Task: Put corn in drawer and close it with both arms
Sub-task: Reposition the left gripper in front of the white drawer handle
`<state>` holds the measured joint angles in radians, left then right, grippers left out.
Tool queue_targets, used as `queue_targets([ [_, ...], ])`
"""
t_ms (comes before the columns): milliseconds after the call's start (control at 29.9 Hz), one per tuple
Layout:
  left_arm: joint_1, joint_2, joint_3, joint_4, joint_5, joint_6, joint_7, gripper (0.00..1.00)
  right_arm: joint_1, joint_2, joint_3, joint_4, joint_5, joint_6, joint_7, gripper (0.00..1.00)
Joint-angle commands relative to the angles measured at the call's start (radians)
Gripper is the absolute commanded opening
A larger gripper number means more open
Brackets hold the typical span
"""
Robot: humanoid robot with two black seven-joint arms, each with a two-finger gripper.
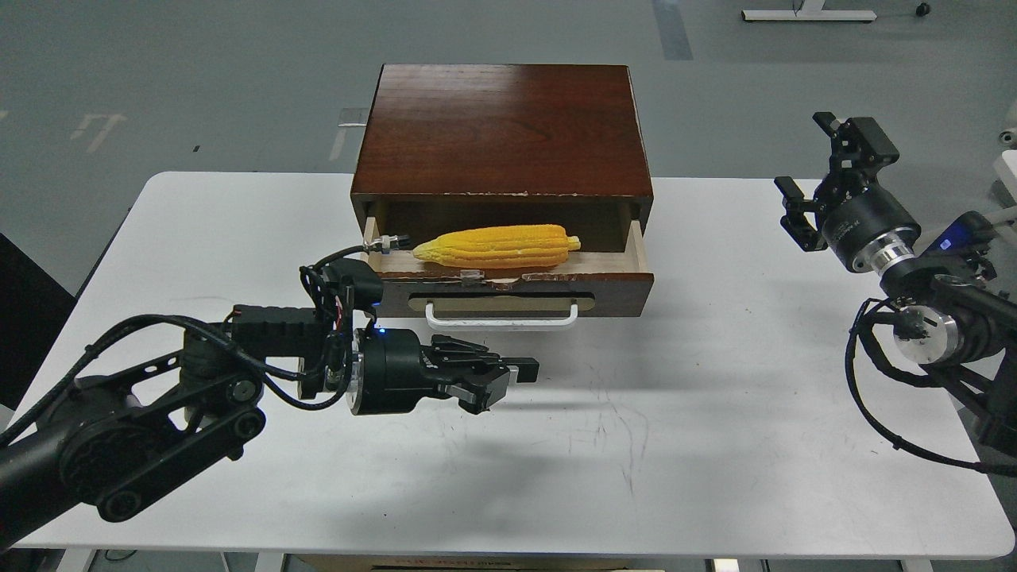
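Head view: white table (pixel 675 445) on grey floor (pixel 199 71); corn (pixel 499 245) lies in the open drawer (pixel 508 290). Left gripper (pixel 508 377) looks closed and empty, right gripper (pixel 810 179) spread open.

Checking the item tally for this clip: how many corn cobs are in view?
1. The corn lies on its side inside the open drawer, tapered end to the left. The drawer's back part is hidden under the cabinet top, so more could be there.

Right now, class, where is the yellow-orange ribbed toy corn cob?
In the head view, the corn lies inside the open dark brown wooden drawer, behind its white bar handle.
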<state>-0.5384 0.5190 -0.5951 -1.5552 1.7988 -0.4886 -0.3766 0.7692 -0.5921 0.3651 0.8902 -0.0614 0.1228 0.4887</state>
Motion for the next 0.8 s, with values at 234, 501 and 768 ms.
queue_targets([
  [234, 0.074, 0.009, -0.011, 0.037, -0.174, 0.0, 0.013, 0.0, -0.004, 0.0, -0.003, 0.001, 0.0, 0.001, 0.0, 0.98],
  [501, 0.074, 0.009, -0.017, 0.092, -0.272, 0.0, 0.016, 0.0, -0.005, 0.0, -0.002, 0.001, 0.0, 0.001, 0.0, 0.98],
  [768, 0.072, 0.006, -0.034, 0.15, -0.294, 0.0, 0.015, 0.0, -0.004, 0.0, -0.002, 0.001, 0.0, 0.001, 0.0, 0.98],
])
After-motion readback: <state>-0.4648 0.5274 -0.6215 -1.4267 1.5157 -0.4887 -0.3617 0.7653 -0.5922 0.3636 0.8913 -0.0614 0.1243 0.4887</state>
